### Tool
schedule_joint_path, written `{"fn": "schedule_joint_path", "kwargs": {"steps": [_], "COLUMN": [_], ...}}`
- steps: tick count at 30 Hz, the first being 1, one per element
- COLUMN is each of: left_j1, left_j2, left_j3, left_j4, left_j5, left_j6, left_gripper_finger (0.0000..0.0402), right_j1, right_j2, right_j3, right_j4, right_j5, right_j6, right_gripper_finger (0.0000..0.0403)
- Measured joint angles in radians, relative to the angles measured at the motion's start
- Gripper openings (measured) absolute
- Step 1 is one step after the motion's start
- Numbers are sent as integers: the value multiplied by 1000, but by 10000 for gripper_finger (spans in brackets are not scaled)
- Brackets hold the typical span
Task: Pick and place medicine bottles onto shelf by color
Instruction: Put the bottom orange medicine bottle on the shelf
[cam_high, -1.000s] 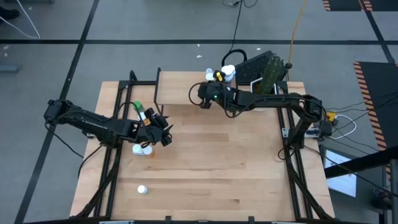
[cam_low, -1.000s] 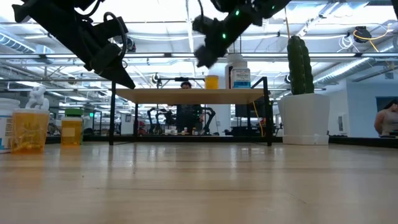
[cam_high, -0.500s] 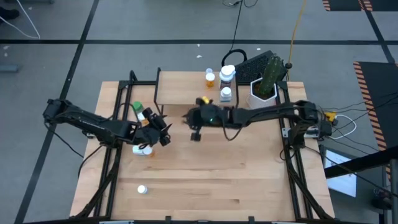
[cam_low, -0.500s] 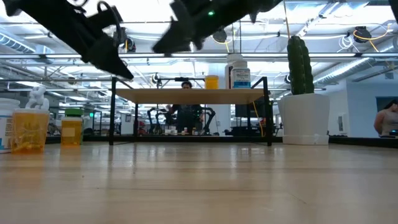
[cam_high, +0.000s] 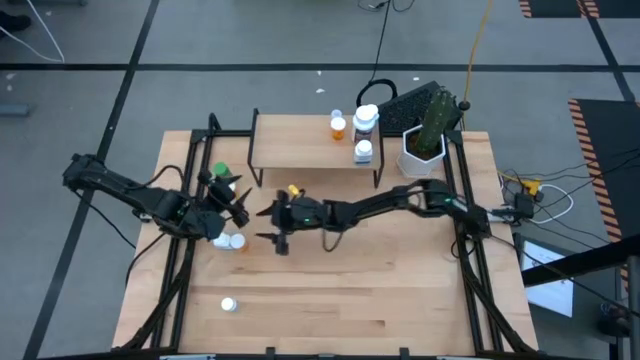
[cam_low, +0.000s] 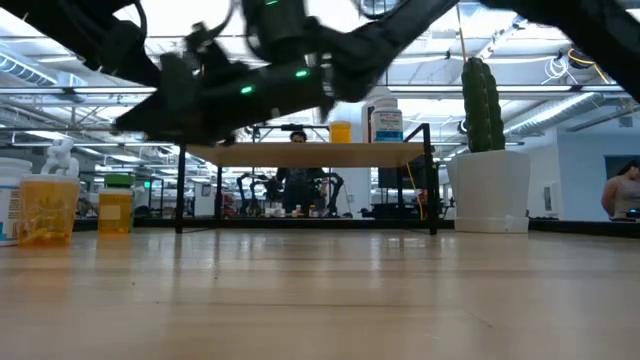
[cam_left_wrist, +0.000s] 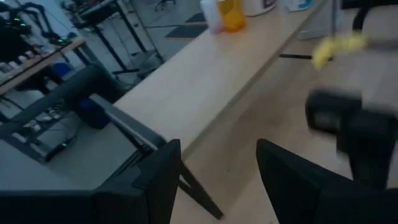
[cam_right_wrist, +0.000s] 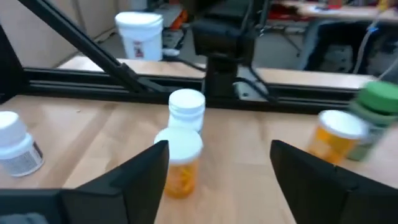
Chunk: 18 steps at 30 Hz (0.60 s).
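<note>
Right pincer (cam_right_wrist: 217, 155): released, jaws wide, nothing held, low over the surface (cam_high: 350, 290). Left pincer (cam_high: 230, 197): fingers apart with nothing seen between them, hovering just beyond the right one.

Medicine bottles counted, loose on the surface:
- one orange white-capped bottle (cam_right_wrist: 180, 163) directly ahead of the right pincer, nearest its one finger
- one white-capped bottle (cam_right_wrist: 186, 107) just behind that, body hidden
- one small white bottle (cam_right_wrist: 15, 149) off to one side
- one orange bottle (cam_right_wrist: 336, 134) and one green-capped bottle (cam_right_wrist: 376, 109) off to the other, touching or nearly so

That makes five. A white tub (cam_right_wrist: 140, 34) stands beyond the frame rail; whether it belongs is unclear.

On the shelf (cam_high: 300, 145), well behind the right pincer:
- one orange bottle (cam_high: 339, 127)
- one small pale-capped bottle behind it
- one tall white bottle (cam_high: 367, 119)
- one small white bottle (cam_high: 363, 152)

That makes four. One cactus pot (cam_high: 422, 150) sits beside the shelf.

Risks, as judged:
- A finger closing off-centre would tip the nearest orange bottle or shove the one behind it.
- Both arms crowd the same cluster, so a clash is likely.
- A bottle set near the wrong colour spoils the sort.
</note>
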<state>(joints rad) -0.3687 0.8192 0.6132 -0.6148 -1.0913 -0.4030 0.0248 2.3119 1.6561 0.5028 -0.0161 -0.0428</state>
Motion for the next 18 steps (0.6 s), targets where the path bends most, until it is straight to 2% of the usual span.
{"fn": "schedule_joint_path", "kwargs": {"steps": [7, 12, 18], "left_j1": [18, 40, 57], "left_j2": [-1, 2, 7], "left_j3": [0, 0, 0], "left_j4": [-5, -33, -26], "left_j5": [-12, -10, -9], "left_j6": [-17, -52, -55], "left_gripper_finger": [211, 211, 211], "right_j1": [-6, -11, -27], "right_j2": [196, 273, 290], "right_j3": [302, 385, 398], "right_j4": [-161, -182, -172], "right_j5": [-94, -133, -223], "right_j6": [6, 26, 53], "right_gripper_finger": [307, 314, 314]}}
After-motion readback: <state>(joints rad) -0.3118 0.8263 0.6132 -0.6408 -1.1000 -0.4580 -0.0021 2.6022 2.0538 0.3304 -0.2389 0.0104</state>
